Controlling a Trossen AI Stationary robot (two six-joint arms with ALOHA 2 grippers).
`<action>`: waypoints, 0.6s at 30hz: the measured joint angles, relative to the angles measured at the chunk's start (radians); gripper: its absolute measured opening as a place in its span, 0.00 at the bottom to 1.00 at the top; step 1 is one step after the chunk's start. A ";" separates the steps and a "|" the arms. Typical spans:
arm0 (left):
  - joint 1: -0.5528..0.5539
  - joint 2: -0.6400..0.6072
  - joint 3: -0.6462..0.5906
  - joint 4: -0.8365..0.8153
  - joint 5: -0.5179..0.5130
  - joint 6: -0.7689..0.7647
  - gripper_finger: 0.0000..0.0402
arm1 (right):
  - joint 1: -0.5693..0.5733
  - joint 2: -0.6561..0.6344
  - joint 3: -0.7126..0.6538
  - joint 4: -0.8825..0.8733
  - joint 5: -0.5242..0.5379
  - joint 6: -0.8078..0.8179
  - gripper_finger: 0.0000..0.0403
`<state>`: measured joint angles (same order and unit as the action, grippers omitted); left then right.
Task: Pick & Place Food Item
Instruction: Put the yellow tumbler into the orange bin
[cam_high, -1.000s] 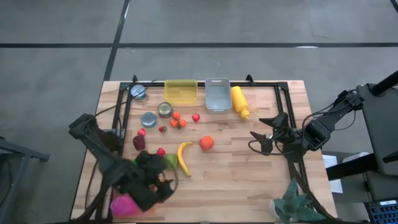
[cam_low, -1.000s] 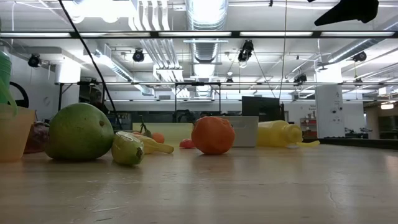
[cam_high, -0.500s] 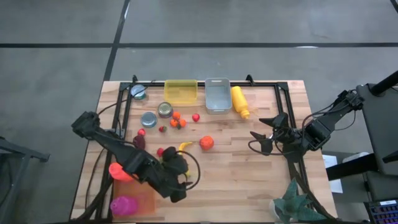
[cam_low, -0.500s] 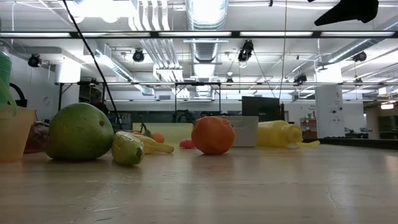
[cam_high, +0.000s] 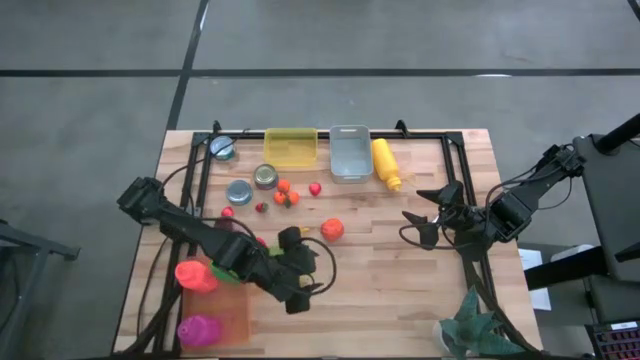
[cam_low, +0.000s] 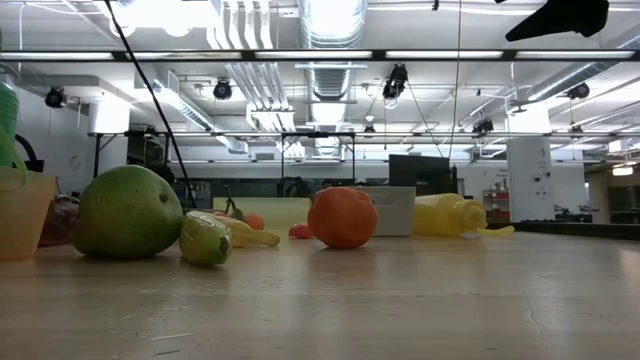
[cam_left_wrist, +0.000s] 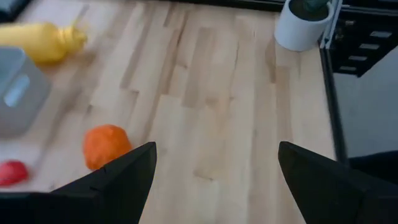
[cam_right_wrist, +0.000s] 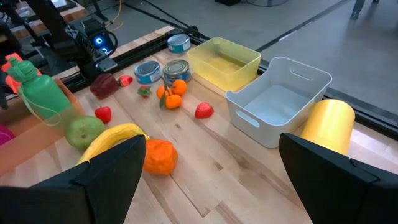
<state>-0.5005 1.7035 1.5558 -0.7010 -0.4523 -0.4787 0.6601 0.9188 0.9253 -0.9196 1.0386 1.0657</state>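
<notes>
The left end effector (cam_high: 310, 283) hangs spread wide and empty over mid-bench. The orange (cam_high: 332, 229) sits near it toward one o'clock, far closer than to the right end effector (cam_high: 415, 222), also spread empty.

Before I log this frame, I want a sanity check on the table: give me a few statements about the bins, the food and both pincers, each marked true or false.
1. The white bin has nothing in it. True.
2. The left pincer is shut on the orange. False: its fingers are spread with nothing between them, and the orange lies on the table apart from it.
3. The mustard bottle lies on its side next to the white bin. True.
4. The banana sits in the yellow bin. False: that bin is empty, and the banana lies on the table by the orange.
5. The right pincer is open and holds nothing. True.
</notes>
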 joint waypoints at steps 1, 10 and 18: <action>0.007 0.000 0.003 0.003 0.000 0.029 0.85 | 0.000 0.000 0.000 0.000 0.000 0.000 0.90; 0.104 0.000 0.010 0.160 -0.002 0.305 0.85 | 0.000 0.000 0.000 0.005 0.000 -0.003 0.90; 0.226 0.000 0.010 0.494 -0.004 0.637 0.85 | 0.001 0.000 0.000 0.012 0.000 -0.001 0.90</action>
<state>-0.2743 1.7035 1.5654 -0.2067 -0.4560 0.1581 0.6609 0.9188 0.9253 -0.9079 1.0386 1.0649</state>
